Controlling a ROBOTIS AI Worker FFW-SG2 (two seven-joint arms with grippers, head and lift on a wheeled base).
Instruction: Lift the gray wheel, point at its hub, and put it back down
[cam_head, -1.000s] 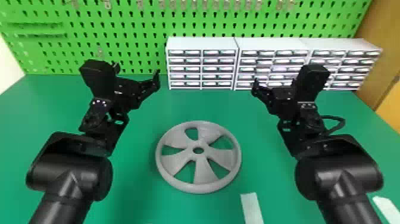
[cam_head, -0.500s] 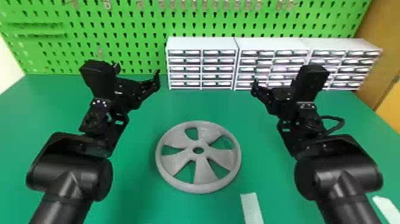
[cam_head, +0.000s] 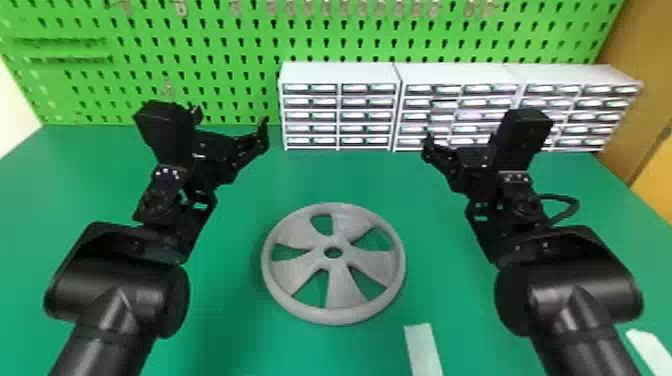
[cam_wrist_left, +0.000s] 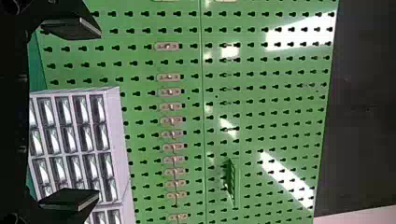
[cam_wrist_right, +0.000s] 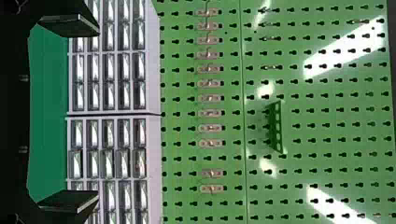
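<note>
Green table (cam_head: 350, 175) first, w/ a green pegboard (cam_head: 150, 32) upright along its far edge. White drawer cabinets (cam_head: 340, 75) stand side by side at the back, in front of the board. Two black arms, L & R, reach in from the bottom, well apart. Gray wheel (cam_head: 345, 295) lies flat on the table, btwn the arms & nearer us than the grippers. L gripper (cam_head: 230, 120) & R gripper (cam_head: 460, 140) are both beyond the wheel, aimed at the board. Jaws on each: spread wide, nothing btwn 'em, neither touching the wheel. White strip (cam_head: 424, 350) on the table just R of the wheel, nr the bottom edge. Smallest: metal hooks (cam_wrist_left: 168, 77) in a row on the board.
</note>
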